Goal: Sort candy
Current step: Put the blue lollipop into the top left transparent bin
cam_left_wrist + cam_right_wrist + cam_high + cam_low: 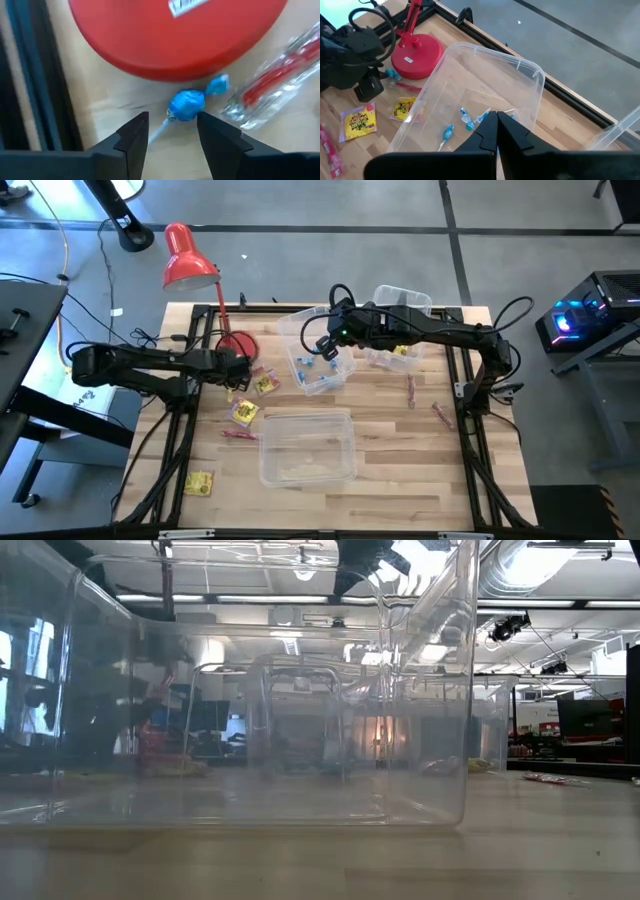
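left gripper (pixel 170 135) low over the table beside the red lamp base (pixel 175 35), fingers parted with a gap between them, holding nothing; a blue twist-wrapped candy (pixel 187 104) lies on the wood just ahead of the tips, next to a red-pink stick (pixel 270 82). right gripper (pixel 497 131) above a clear bin (pixel 520 67) containing several blue pieces (pixel 447 132), fingers pressed together, empty. yellow packets (pixel 245 413) lie scattered on the table.

No legible text in any view. The red lamp base (pixel 175 35) carries a white label (pixel 187 5), cropped at the upper edge of the left wrist frame; characters unreadable. The yellow packets (pixel 357 122) carry dark printed lettering, too small to read.
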Robot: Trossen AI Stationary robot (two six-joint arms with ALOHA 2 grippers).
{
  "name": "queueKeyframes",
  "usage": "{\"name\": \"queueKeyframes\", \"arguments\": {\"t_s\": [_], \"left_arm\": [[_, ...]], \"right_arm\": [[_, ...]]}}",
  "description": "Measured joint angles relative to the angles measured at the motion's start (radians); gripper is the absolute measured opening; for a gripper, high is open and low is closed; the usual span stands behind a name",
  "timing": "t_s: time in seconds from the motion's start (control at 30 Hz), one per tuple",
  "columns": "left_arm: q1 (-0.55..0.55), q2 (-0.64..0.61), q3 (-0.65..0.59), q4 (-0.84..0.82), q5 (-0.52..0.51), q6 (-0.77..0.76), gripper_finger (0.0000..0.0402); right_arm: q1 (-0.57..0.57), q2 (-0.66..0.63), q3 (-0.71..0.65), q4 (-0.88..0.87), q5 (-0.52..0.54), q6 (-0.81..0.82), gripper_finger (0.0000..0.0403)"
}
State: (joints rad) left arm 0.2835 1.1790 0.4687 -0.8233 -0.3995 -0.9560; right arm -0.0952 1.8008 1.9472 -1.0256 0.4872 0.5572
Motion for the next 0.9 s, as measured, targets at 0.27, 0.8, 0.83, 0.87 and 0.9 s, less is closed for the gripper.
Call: {"name": "queueKeyframes", "arguments": {"t_s": [0.27, 0.8, 0.83, 0.87, 0.9], "left_arm": [[0.055, -0.001, -0.049, 0.176, 0.049, 0.123, 0.0172], [0.054, -0.063, -0.01, 0.074, 0.271, 0.152, 0.0056], [0.052, -0.083, 0.011, 0.042, 0.271, 0.164, 0.0056], [0.049, -0.104, 0.036, 0.023, 0.27, 0.175, 0.0056], [0.045, -0.122, 0.058, 0.003, 0.264, 0.183, 0.0056]], "right_arm": [[0.0, 0.0, 0.0, 0.001, 0.0, -0.007, 0.0], [0.031, 0.0, 0.0, -0.001, 0.011, 0.014, 0.0], [0.031, 0.0, 0.0, -0.001, 0.011, 0.015, 0.0], [0.031, 0.0, 0.0, -0.001, 0.012, 0.015, 0.0], [0.031, 0.0, 0.0, -0.001, 0.012, 0.015, 0.0]]}}
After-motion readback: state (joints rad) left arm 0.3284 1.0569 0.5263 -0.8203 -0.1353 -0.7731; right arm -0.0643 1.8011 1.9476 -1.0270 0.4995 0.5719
